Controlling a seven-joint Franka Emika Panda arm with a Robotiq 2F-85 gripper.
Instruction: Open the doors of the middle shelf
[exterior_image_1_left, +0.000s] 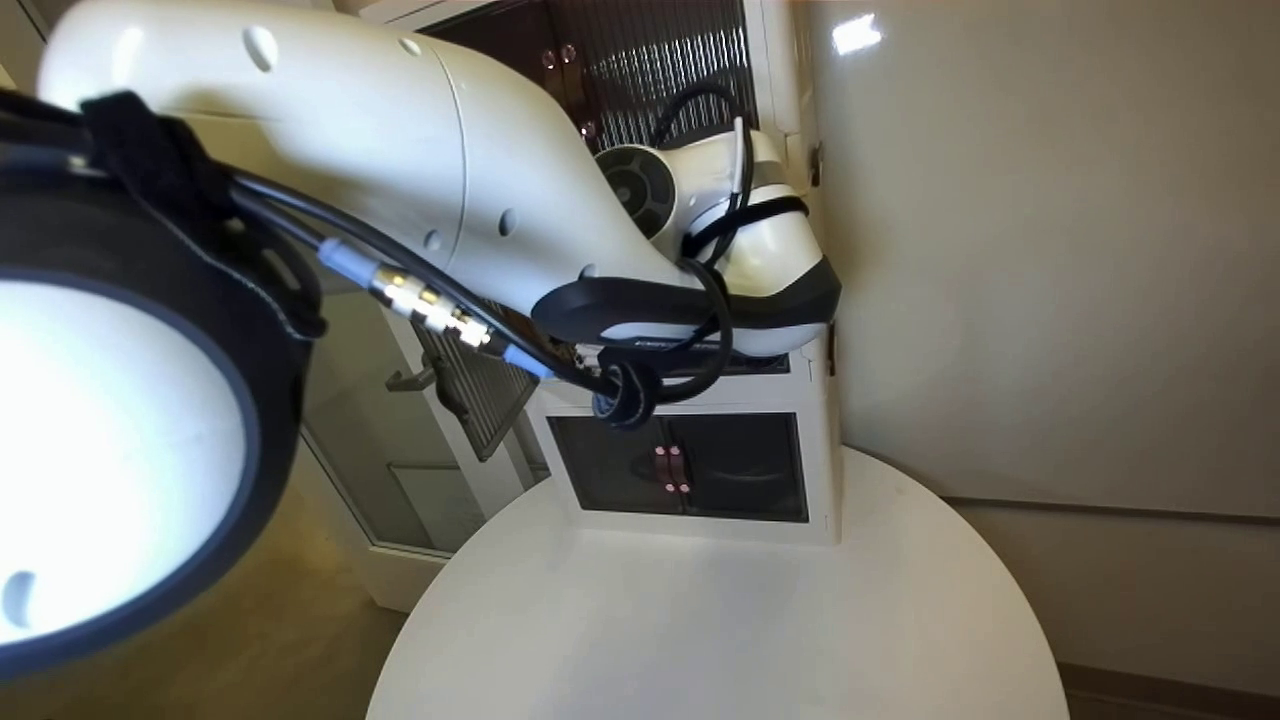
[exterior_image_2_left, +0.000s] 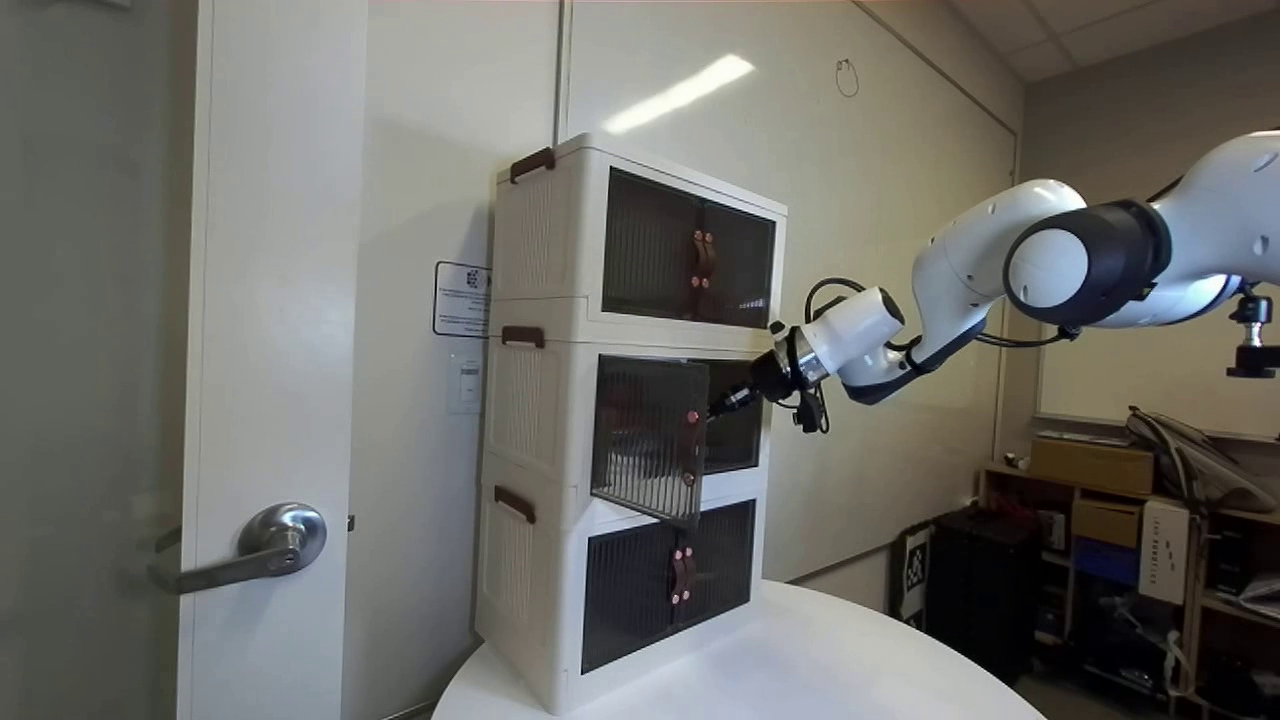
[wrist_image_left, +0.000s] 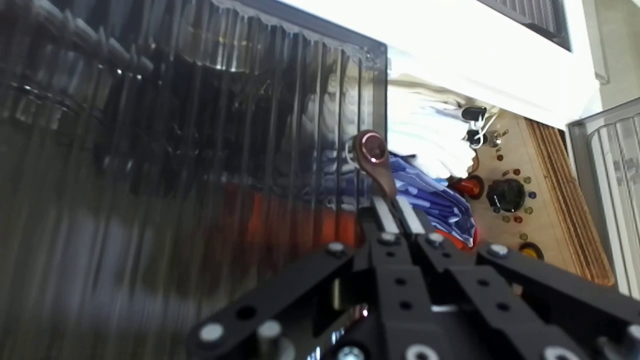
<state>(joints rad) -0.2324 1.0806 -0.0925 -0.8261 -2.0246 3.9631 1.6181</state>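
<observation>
The middle shelf (exterior_image_2_left: 540, 410) is the central tier of a white cabinet. One dark ribbed door (exterior_image_2_left: 640, 440) is swung outward; it also shows in an exterior view (exterior_image_1_left: 487, 388) and at the right edge of the wrist view (wrist_image_left: 617, 190). The second door (wrist_image_left: 175, 240) fills the left of the wrist view; how far it stands ajar I cannot tell. Its brown strap handle (wrist_image_left: 378, 165), with a copper stud, runs between my fingertips. My gripper (wrist_image_left: 395, 205) is shut on that strap. It also shows in an exterior view (exterior_image_2_left: 714, 410), behind the open door's edge.
Inside the shelf are a blue patterned bag (wrist_image_left: 435, 197), white material (wrist_image_left: 430, 135) and a wooden board (wrist_image_left: 545, 200) with coloured knobs. Upper doors (exterior_image_2_left: 650, 245) and lower doors (exterior_image_2_left: 630, 590) are shut. The cabinet stands on a round white table (exterior_image_2_left: 850, 660). A room door (exterior_image_2_left: 275, 150) stands nearby.
</observation>
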